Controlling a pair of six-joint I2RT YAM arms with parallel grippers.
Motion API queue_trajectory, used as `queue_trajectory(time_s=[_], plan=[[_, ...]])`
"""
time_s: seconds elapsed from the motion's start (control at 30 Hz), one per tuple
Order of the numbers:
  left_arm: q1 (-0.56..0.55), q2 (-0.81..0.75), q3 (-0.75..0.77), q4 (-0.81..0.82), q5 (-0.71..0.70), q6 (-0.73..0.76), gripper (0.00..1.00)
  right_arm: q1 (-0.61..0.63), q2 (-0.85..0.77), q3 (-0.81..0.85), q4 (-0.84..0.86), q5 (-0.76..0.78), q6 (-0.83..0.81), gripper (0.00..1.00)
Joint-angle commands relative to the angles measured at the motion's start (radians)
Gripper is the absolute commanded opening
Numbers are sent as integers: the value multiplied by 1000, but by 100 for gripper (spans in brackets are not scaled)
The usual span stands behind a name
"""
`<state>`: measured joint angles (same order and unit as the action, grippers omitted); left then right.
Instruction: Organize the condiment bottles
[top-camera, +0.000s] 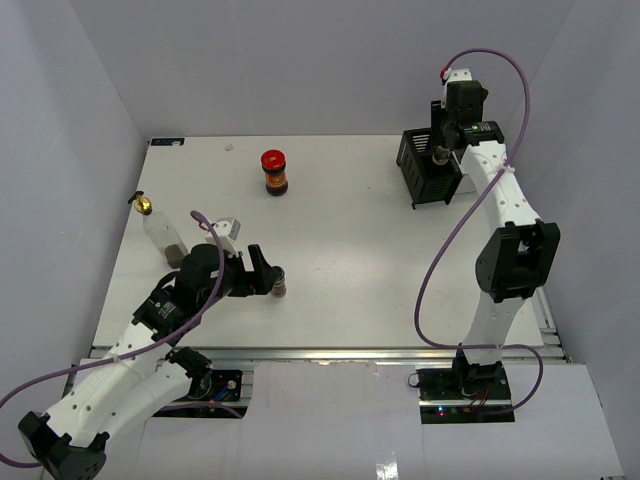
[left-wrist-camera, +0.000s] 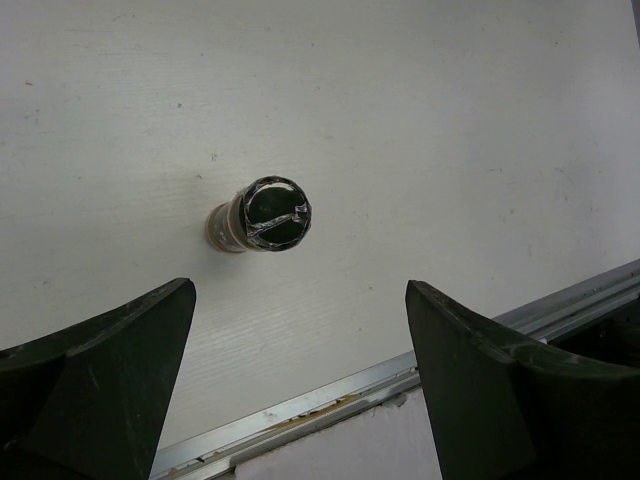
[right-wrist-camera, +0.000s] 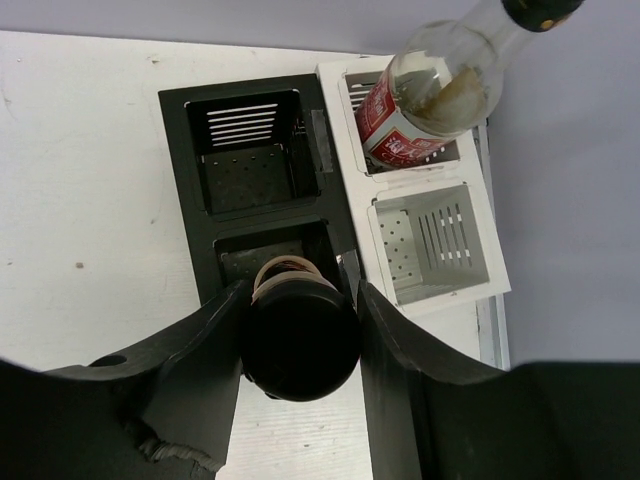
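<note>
Top view: on the white table (top-camera: 330, 230) the red-lidded jar (top-camera: 275, 172) stands upright at upper centre of the frame. The gold-topped bottle (top-camera: 162, 230) stands upright near the left edge. The left gripper (top-camera: 268, 270) is at lower left of centre with its jaws spread wide, and a black-capped shaker (top-camera: 279, 285) stands just off its tips. At upper right the right gripper (top-camera: 440, 152) hangs over the black rack (top-camera: 425, 185).

Left wrist view: the black-capped shaker is at the middle of the frame, its dark cap facing the camera. The fingers (left-wrist-camera: 100, 380) fill the two lower corners, far apart and clear of the shaker. They grasp nothing.

Right wrist view: the jaws are clenched on the other shaker (right-wrist-camera: 300, 345), at lower centre. It is over the black rack's lower compartment; whether it is already inside cannot be told. A white rack (right-wrist-camera: 415, 183) sits touching the black one on its right. The red-labelled bottle (right-wrist-camera: 400, 125) stands in its upper compartment.
</note>
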<state>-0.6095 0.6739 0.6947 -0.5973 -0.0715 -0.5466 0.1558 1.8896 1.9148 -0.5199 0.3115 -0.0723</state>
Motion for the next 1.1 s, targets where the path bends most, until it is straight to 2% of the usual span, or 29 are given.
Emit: queue_trajectory(time_s=[0.0,0.23,0.53,0.6,0.7,0.77,1.07], plan=[[4,3,-8,16,-4,-2,97,-9,56,-8,82,-20,-9,8],[3,13,-8,17,-4,-1,97,-9,88,-116,174,-42,27,8],[3,31,-6,18,-2,2,97,-9,120,-161,170,-47,61,9],[2,34,-6,18,-1,2,97,-9,121,-177,169,-41,65,14],[3,32,-6,17,-2,1,97,-9,119,-196,174,-41,83,31],[4,32,-6,16,-1,0,97,-9,117,-204,176,-42,92,38],[2,35,-6,17,-2,0,97,-9,94,-191,164,-19,90,54]])
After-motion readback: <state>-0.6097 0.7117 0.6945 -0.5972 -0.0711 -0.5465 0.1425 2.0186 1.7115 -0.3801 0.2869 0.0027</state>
